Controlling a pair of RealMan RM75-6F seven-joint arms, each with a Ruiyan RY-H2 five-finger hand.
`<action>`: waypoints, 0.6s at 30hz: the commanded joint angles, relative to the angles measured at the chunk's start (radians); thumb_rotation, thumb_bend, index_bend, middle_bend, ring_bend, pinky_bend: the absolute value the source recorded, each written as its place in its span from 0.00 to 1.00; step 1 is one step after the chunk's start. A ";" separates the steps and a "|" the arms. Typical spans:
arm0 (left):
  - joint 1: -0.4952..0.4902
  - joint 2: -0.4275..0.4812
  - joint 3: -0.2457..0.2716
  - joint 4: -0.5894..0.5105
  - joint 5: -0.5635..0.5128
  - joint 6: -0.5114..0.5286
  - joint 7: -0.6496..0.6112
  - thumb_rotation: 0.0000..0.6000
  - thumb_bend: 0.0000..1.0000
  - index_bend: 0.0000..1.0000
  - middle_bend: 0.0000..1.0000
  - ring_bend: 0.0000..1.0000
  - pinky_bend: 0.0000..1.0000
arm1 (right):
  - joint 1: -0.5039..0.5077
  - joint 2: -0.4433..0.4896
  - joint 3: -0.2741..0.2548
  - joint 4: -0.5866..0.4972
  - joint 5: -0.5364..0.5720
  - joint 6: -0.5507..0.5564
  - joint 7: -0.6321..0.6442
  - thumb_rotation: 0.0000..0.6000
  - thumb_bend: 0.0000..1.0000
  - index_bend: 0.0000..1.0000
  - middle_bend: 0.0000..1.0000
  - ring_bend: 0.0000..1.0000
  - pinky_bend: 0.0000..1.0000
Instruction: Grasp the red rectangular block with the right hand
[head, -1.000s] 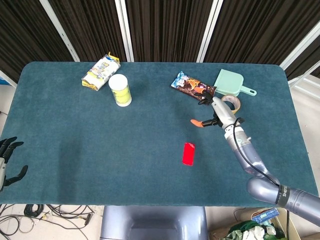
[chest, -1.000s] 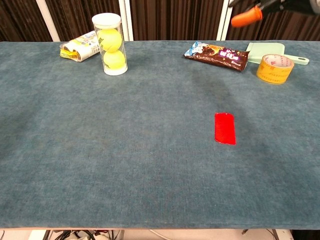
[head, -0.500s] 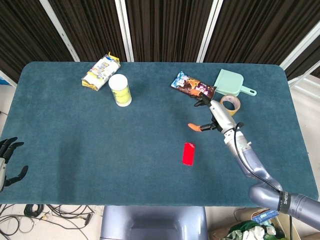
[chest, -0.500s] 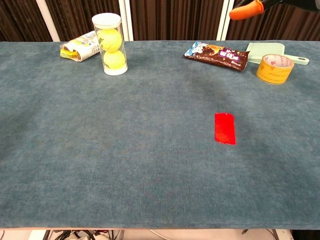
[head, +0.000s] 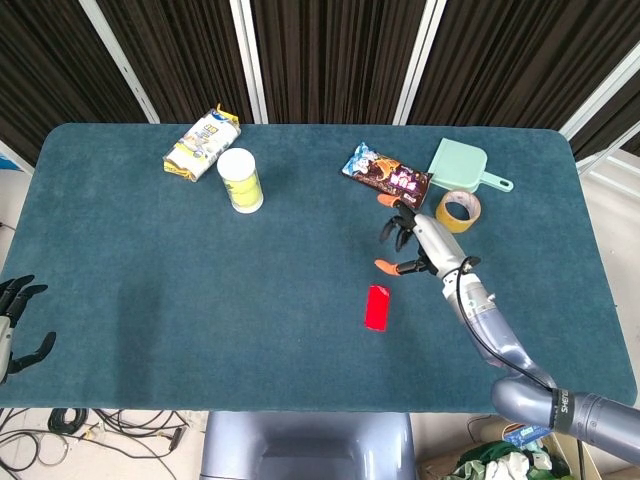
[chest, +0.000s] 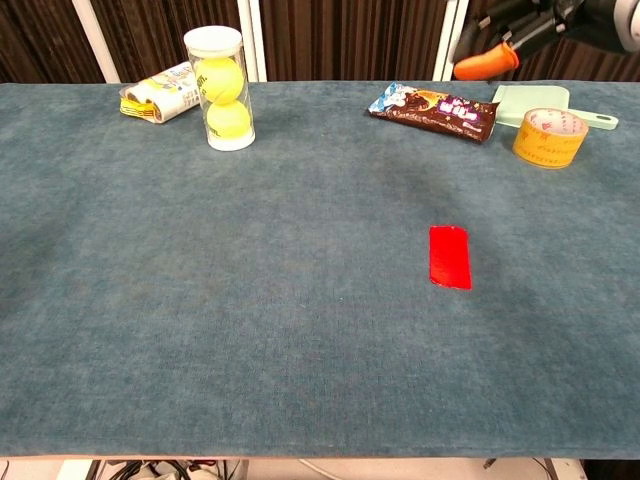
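The red rectangular block (head: 377, 307) lies flat on the teal table, right of centre; the chest view shows the block (chest: 449, 256) too. My right hand (head: 413, 242) hovers above the table just beyond and to the right of the block, fingers spread, holding nothing; its orange thumb tip (head: 383, 265) points toward the block. In the chest view the right hand (chest: 520, 30) is at the top right edge, partly cut off. My left hand (head: 12, 325) hangs off the table's left front edge with its fingers apart, holding nothing.
Behind the right hand lie a snack bar wrapper (head: 386, 173), a yellow tape roll (head: 459, 209) and a green dustpan (head: 464, 164). A tube of tennis balls (head: 240, 180) and a yellow-white packet (head: 202, 144) stand at the back left.
My right hand has moved forward and down toward the red block, and its fingers have spread. The left hand and the block have not moved.
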 joint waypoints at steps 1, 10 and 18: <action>0.000 -0.001 0.000 -0.002 0.001 0.002 0.002 1.00 0.32 0.21 0.11 0.08 0.02 | 0.043 -0.019 -0.070 -0.062 0.260 0.033 -0.198 1.00 0.17 0.25 0.86 0.97 0.97; 0.001 0.000 0.001 -0.002 -0.001 0.000 0.004 1.00 0.32 0.21 0.11 0.09 0.02 | 0.121 -0.114 -0.160 -0.052 0.485 0.124 -0.415 1.00 0.18 0.31 0.87 0.98 0.97; 0.001 0.002 0.001 -0.002 -0.002 -0.001 0.001 1.00 0.33 0.21 0.11 0.09 0.02 | 0.141 -0.216 -0.177 0.023 0.532 0.163 -0.454 1.00 0.23 0.39 0.89 0.99 0.97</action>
